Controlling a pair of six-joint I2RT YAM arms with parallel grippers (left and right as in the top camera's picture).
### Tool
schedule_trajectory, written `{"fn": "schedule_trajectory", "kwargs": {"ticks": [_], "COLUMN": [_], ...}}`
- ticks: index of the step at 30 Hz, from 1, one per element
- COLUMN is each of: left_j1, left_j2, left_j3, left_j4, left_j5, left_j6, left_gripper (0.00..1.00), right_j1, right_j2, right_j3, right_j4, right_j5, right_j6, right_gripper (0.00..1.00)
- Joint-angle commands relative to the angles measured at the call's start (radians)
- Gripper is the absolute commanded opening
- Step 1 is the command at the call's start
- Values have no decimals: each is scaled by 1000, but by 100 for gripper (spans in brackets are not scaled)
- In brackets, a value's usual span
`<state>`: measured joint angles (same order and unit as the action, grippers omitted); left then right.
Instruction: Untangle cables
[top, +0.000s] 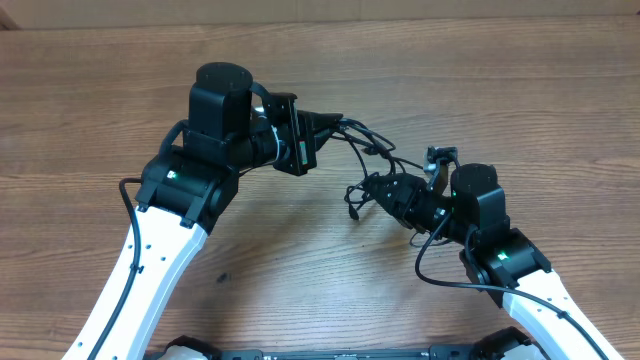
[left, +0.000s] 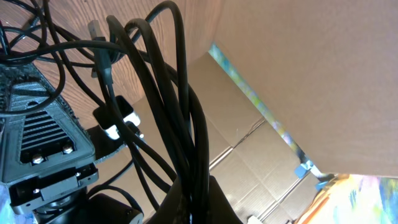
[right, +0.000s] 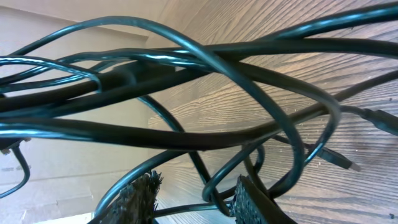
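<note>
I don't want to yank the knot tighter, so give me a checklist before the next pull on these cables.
1. Left claw shut on cables: ok.
2. Right claw grip: cannot tell; fingers apart, a loop between them.
3. Cables separated: not ok, tangled between the claws.
4. Loose plug in sight: ok.

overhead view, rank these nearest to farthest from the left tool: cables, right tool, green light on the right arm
1. cables: touching the left tool at its tip.
2. right tool: below and slightly right, in the tangle.
3. green light on the right arm: lower right, farthest.
</note>
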<state>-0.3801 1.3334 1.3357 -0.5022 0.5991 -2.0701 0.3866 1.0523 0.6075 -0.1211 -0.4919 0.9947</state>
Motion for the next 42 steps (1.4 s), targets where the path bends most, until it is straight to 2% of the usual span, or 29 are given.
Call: {"fn": "schedule_trajectory", "kwargs": {"ticks": [1,11,22,29,42], "left_j1": [-8,-33,-61,-57,-23], "left_j2": [-13,-13,-13,-13,-13], "left_j3": [22,22,22,22,22], "left_j4": [14,13,13,13,-24], "left_j5": [27,18,-23,-37,-297], "left_j6": [-14,-14,-14,-14,-13], "left_gripper": [4,4,4,4,4], "right_j1": [5,12,32,32,32], "right_j2": [3,63,95,95,94], "right_j3": [7,7,7,7,7], "right_j4": [6,37,101,80,64], "right_j5": [30,28,27,17,-41], "right_j6": [9,57,76,75,74], "right_gripper": [40,29,4,4,4]}}
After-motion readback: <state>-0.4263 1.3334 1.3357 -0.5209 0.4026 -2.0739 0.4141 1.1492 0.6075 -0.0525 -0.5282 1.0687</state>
